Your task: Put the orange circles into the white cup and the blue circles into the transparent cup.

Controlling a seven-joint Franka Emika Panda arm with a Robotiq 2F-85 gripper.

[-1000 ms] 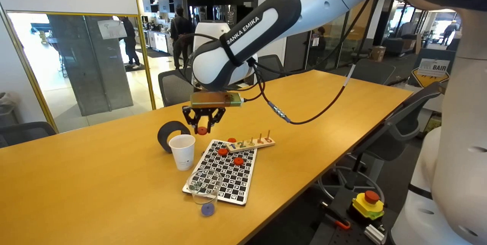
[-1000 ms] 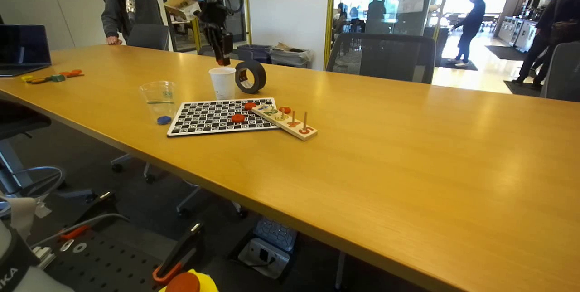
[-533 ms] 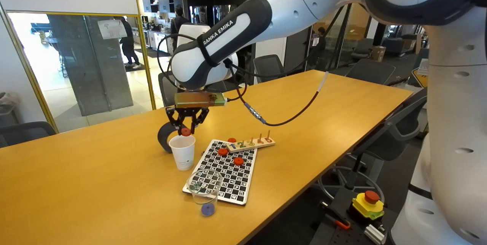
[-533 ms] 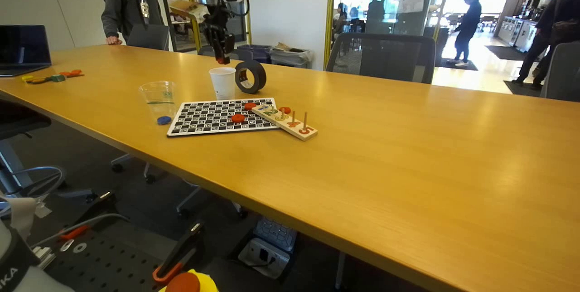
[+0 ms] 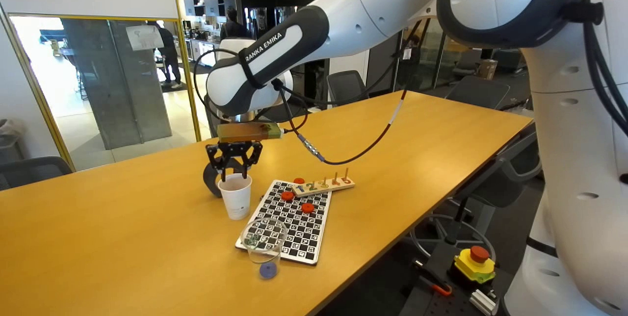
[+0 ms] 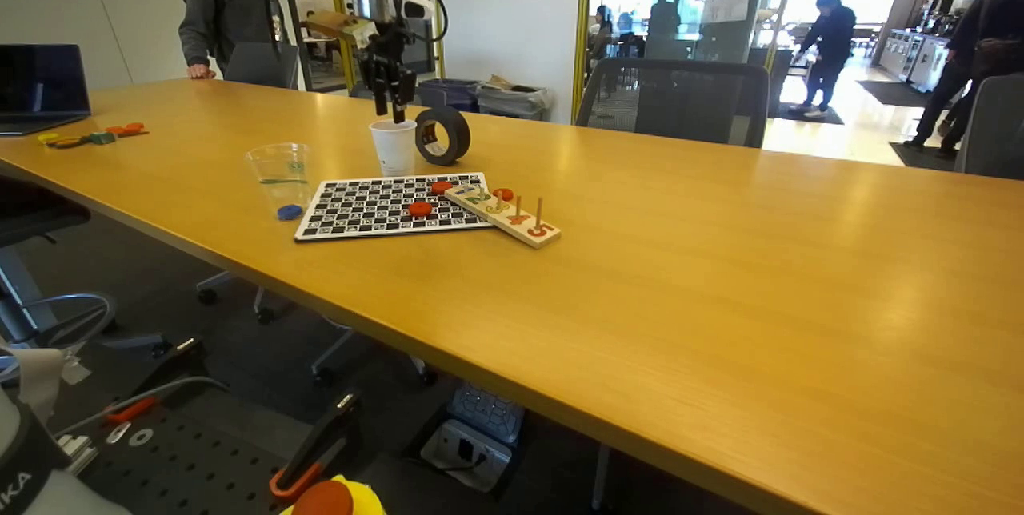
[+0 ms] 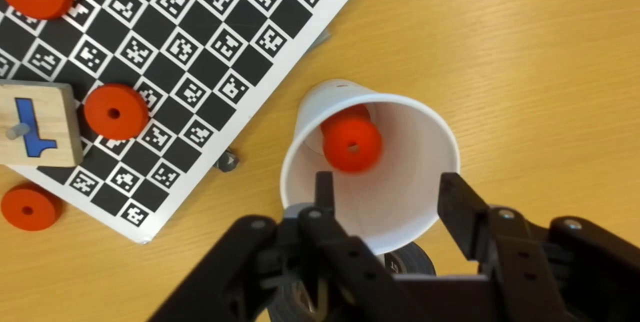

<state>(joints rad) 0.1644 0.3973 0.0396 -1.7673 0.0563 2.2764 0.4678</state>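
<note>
My gripper (image 5: 234, 177) is open above the white cup (image 5: 237, 203), as also seen in the wrist view (image 7: 385, 177). Nothing is between its fingers. Inside the cup, an orange circle (image 7: 352, 149), slightly blurred, overlaps another lower one (image 7: 345, 112). Two orange circles (image 5: 287, 196) (image 5: 307, 207) lie on the checkered board; another (image 5: 299, 180) lies on the table by its corner. One blue circle (image 6: 290, 212) shows at the base of the transparent cup (image 6: 278, 167); I cannot tell whether it is inside. The wrist view shows neither it nor that cup.
The checkered board (image 5: 294, 237) lies beside both cups. A wooden peg strip (image 5: 324, 186) rests partly on its corner. A black tape roll (image 6: 442, 135) stands on edge right behind the white cup. A laptop (image 6: 42, 87) and tools (image 6: 92, 137) lie on the far table end.
My gripper has moved over the white cup and come down closer to its rim. It has opened and let go of the orange circle, which now shows inside the cup.
</note>
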